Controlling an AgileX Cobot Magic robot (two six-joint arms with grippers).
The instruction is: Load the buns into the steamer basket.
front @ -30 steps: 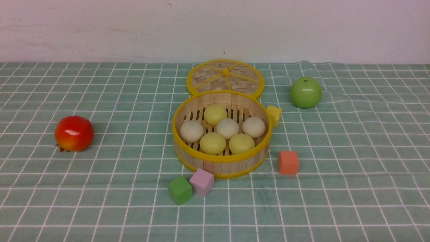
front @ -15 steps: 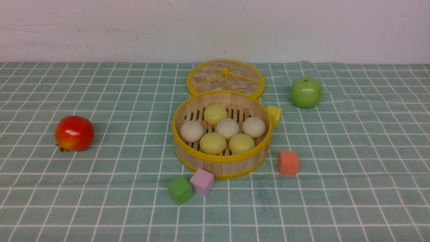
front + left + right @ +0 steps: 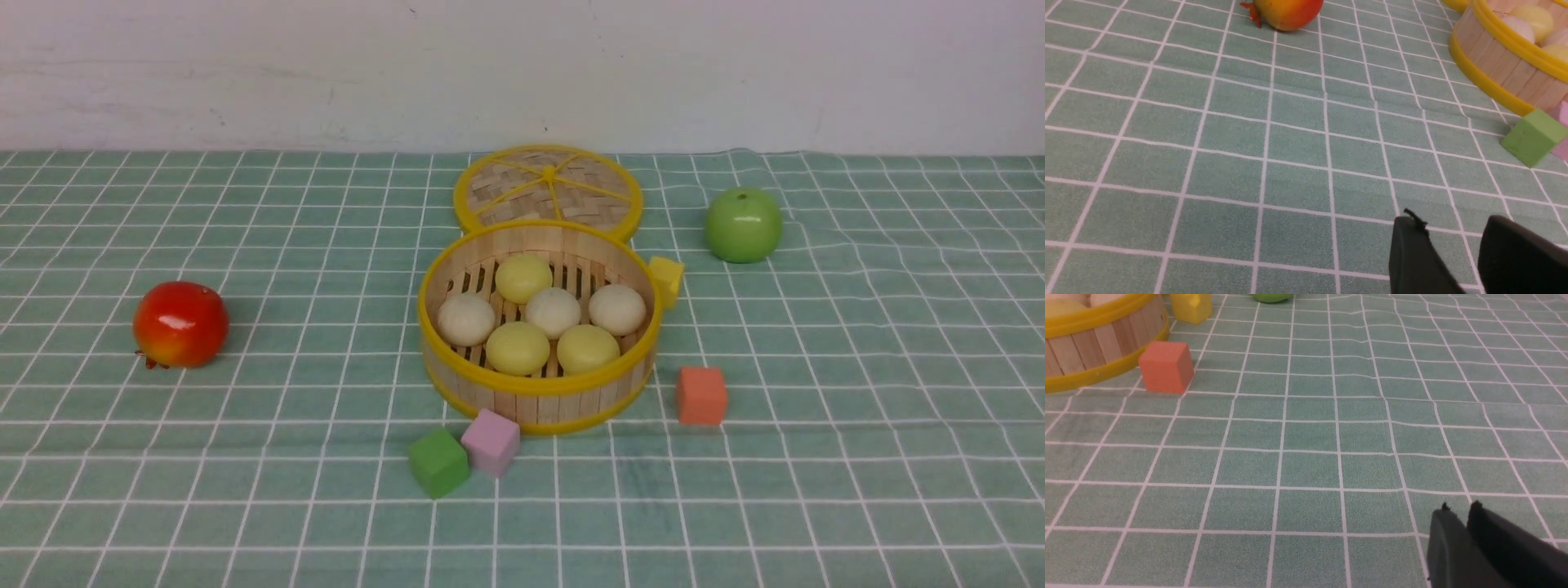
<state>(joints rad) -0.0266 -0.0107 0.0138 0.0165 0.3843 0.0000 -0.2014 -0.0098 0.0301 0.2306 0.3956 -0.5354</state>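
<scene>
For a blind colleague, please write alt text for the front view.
A round wooden-slat steamer basket with yellow rims holds six small dome-shaped buns on a green checked tablecloth. Its flat woven lid lies behind, with coloured cubes, a red fruit and a green apple around.

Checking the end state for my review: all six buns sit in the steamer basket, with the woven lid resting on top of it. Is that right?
Not quite. The six buns are in the steamer basket, but the woven lid is not on it. The front view shows it lying flat on the cloth behind the basket, which stands uncovered.
</scene>
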